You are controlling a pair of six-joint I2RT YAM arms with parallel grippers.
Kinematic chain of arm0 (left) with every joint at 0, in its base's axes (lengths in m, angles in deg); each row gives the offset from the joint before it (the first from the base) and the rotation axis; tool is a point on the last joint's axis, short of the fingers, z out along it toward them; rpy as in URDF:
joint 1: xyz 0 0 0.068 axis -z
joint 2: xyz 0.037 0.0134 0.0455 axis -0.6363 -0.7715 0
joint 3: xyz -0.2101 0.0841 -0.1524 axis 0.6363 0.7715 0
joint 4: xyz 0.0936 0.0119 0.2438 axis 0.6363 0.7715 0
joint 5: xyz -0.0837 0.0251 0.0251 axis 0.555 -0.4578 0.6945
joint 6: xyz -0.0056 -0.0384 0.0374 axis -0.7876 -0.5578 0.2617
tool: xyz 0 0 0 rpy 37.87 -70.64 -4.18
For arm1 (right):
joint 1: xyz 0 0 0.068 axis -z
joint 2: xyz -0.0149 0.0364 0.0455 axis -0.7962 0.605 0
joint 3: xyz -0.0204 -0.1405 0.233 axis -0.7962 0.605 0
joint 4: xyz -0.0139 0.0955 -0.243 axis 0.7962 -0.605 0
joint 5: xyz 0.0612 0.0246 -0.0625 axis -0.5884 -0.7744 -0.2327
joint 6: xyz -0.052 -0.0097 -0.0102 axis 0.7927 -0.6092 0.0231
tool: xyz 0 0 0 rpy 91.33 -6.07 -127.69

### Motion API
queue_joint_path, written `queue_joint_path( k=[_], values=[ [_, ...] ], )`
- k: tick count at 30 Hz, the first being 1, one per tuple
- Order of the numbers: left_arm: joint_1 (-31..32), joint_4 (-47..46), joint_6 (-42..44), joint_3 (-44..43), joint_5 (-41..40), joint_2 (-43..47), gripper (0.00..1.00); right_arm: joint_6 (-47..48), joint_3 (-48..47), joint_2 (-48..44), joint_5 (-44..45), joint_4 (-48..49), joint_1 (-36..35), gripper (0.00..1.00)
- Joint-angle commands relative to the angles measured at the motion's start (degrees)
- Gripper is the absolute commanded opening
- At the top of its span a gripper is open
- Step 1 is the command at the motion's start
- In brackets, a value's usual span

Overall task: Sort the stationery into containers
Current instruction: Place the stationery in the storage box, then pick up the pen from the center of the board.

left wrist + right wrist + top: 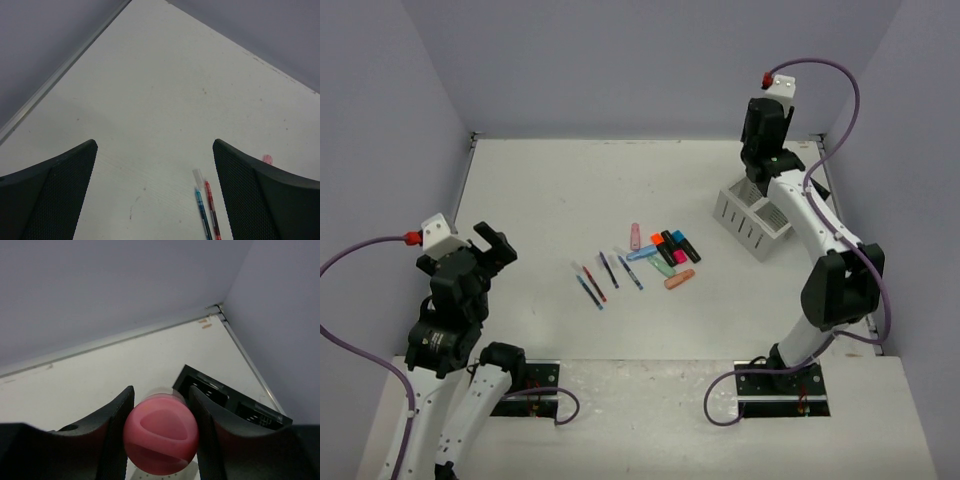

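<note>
Left arm: folded back near its base at the left edge, wrist raised. Left gripper (492, 243) is spread fully wide with nothing between its jaws, and its camera looks down at mostly bare table (165, 90).

Right arm: stretched far out toward the back-right corner, elbow bent, wrist high. Right gripper (161, 390) is pinching the pink cylinder (161, 435), 1 finger on each side, round end face toward the camera. The cylinder is held up off the table.

Containers: 2.
- The white box (745, 215) with slotted sides sits on the right half of the table, right under the right forearm.
- The black box (227, 397) is in the back-right corner, close to the walls. In the wrist view it sits just past the right-hand finger, and in the top view the arm covers most of it.

Loose stationery, 1 cluster mid-table, between the arms and well apart from both boxes:
- 4 thin pens (605, 275) lie roughly parallel on the left side of the cluster. The 2 leftmost, 1 blue (202, 215) and 1 red (211, 210), show by the left gripper's right finger.
- About 8 chunky highlighters (670, 255) in pink, orange, dark, blue, green, peach and light blue. They lie packed together, so the count is approximate.

No other loose items lie on the table near the pile. The right arm and its purple cable (855, 110) hang over the white box.
</note>
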Motion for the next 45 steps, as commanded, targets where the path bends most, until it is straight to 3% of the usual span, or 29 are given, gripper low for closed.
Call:
queue_joint_path(
  k=[1,12,15,17,21,24,29,34,38,45],
  values=[
    [0.7,-3.0,1.0,0.6,1.0,-1.0,1.00,1.1,-4.2,3.2,-0.9,0.7,4.7,0.00],
    [1.4,-3.6,1.6,0.8,2.3,-1.8,1.00,-1.2,-0.6,6.3,-6.9,0.7,8.6,0.00],
    [1.5,-3.6,1.6,0.9,2.3,-1.9,1.00,-1.9,0.4,6.7,-6.9,0.6,8.6,0.23],
    [1.5,-3.6,1.6,0.8,2.3,-1.9,1.00,-2.1,0.8,6.8,-6.6,0.7,8.7,0.30],
    [1.6,-3.6,1.6,0.8,2.4,-1.8,1.00,-3.2,-0.2,6.5,-5.4,-1.7,8.7,0.74],
    [1.7,-3.6,1.6,0.8,2.4,-2.0,1.00,-4.5,-0.4,3.9,-5.3,-3.4,8.3,0.84],
    [1.6,-3.6,1.6,0.8,2.2,-2.1,1.00,-4.3,2.1,-5.1,-8.0,-6.4,2.3,0.80],
    [1.8,-3.6,1.7,0.7,2.2,-3.3,1.00,-3.6,7.7,-10.8,-20.5,-16.8,-8.6,0.70],
    [1.7,-3.7,1.9,0.8,3.0,-4.0,1.00,-2.9,12.5,-7.7,-27.9,-19.5,-13.4,0.58],
    [1.7,-4.2,2.4,1.1,4.0,-4.6,1.00,-1.3,13.5,2.5,-24.2,-18.3,-17.6,0.52]
  ],
)
